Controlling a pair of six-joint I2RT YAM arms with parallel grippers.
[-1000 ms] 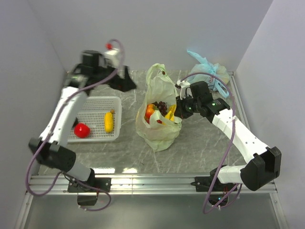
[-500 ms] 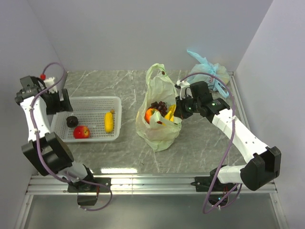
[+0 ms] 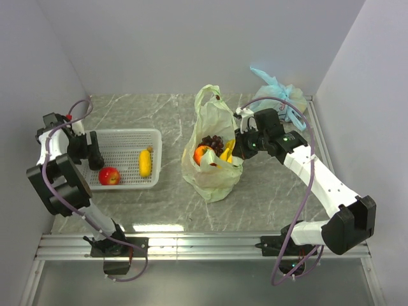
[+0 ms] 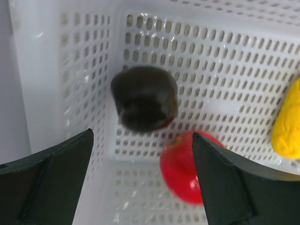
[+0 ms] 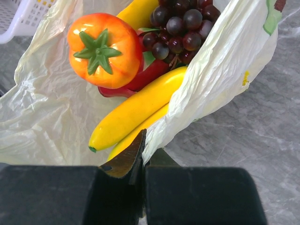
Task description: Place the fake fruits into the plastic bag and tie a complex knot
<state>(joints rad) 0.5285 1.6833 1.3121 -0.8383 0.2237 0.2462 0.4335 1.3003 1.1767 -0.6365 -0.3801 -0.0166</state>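
Note:
The pale yellow-green plastic bag (image 3: 213,167) stands open mid-table, holding an orange fruit (image 5: 104,49), dark purple grapes (image 5: 178,26), yellow bananas (image 5: 140,108) and a red piece (image 5: 140,80). My right gripper (image 3: 242,143) is shut on the bag's right rim (image 5: 220,65), holding it open; in the right wrist view (image 5: 143,140) the film is pinched between the fingers. My left gripper (image 3: 94,155) is open above the white basket's left end. In the left wrist view (image 4: 141,140) a dark fruit (image 4: 144,97) lies ahead of the jaws and a red apple (image 4: 187,164) lies between them, with a yellow fruit (image 4: 288,124) to the right. No knot shows on the bag.
The white perforated basket (image 3: 127,135) sits at the left, holding the red apple (image 3: 109,176) and the yellow fruit (image 3: 146,162). A tied light blue bag (image 3: 280,95) lies at the back right. White walls close in the left, back and right.
My left arm swung from the back centre over to the far left and came down over the basket's left end, now covering the dark fruit. The right arm and bag have not moved.

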